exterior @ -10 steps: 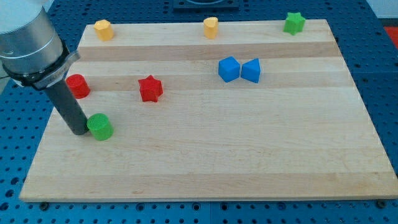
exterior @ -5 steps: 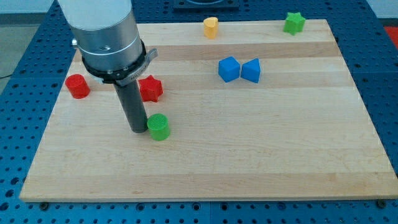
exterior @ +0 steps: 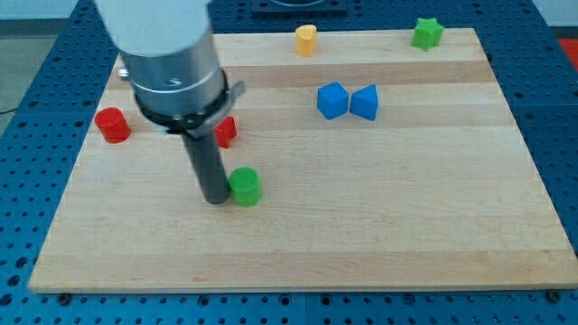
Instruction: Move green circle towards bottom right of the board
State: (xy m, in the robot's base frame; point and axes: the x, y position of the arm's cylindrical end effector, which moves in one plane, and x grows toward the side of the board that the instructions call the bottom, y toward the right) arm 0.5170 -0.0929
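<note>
A wooden board (exterior: 379, 235) is filling the view. At the view's left a red cylinder (exterior: 112, 125) is sitting near the edge. Beside it the arm's dark rod is standing, its tip (exterior: 217, 199) touching the left side of the green circle (exterior: 245, 187), which is lying left of centre, so the bottom right corner is lying well apart, beyond the block from the tip. There are no jaws; the rod is only pushing. A red block (exterior: 226, 132) is partly hidden behind the arm. Further right, a yellow block (exterior: 307, 40), two blue blocks (exterior: 349, 101) and a green star (exterior: 427, 33) are resting.
</note>
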